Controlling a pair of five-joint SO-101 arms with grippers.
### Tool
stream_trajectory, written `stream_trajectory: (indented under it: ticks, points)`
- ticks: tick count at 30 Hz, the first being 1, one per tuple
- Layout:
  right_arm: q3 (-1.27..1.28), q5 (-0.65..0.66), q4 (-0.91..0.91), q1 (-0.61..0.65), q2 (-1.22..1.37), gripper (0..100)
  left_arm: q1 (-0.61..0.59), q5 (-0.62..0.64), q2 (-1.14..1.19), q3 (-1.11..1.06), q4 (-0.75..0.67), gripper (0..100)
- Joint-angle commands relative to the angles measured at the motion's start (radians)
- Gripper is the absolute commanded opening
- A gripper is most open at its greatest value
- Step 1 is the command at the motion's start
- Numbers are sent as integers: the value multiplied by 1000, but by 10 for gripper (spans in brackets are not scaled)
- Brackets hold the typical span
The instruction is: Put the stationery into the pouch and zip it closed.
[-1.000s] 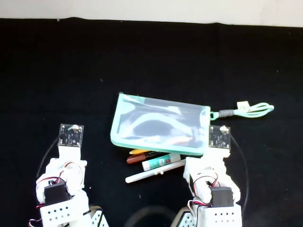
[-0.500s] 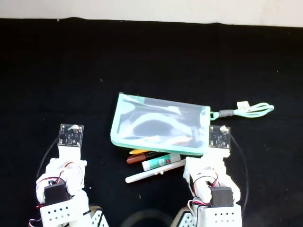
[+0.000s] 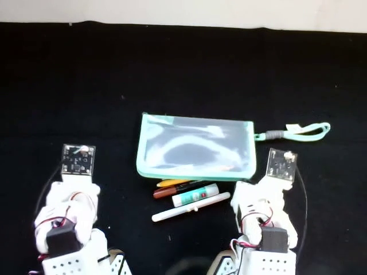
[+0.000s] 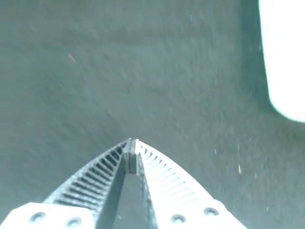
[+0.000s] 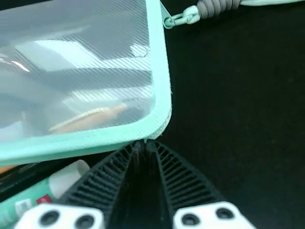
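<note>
Bare black bench spans upper frame and left side: open passage. Centre blocked by pouch. Pens and glue stick crowd its lower edge. Wrist strap trails right. Right tool sits just at pouch's lower right corner.

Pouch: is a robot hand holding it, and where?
Cannot tell. The right gripper, shut, has its tips at the edge of the pouch near a corner, but a pinch isn't clear. The left gripper holds nothing.

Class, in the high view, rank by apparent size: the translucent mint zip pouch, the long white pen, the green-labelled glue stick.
Translucent mint zip pouch
Long white pen
Green-labelled glue stick: shorter but thicker than the pen, so that pair is close.
</note>
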State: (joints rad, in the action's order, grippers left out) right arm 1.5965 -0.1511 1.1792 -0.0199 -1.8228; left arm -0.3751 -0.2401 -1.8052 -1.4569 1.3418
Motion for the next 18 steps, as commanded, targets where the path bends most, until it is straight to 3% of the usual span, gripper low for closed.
stream_trajectory:
  ticks: [1, 5, 18]
  points:
    - [-131, 11, 124, 1, -2, 33, 10, -2, -10, 108, 8, 7]
    - [-231, 11, 240, -5, -2, 33, 12, -2, -10, 150, 37, 7]
    - [-463, 137, 249, -7, -1, 33, 47, -2, -8, 394, 141, 7]
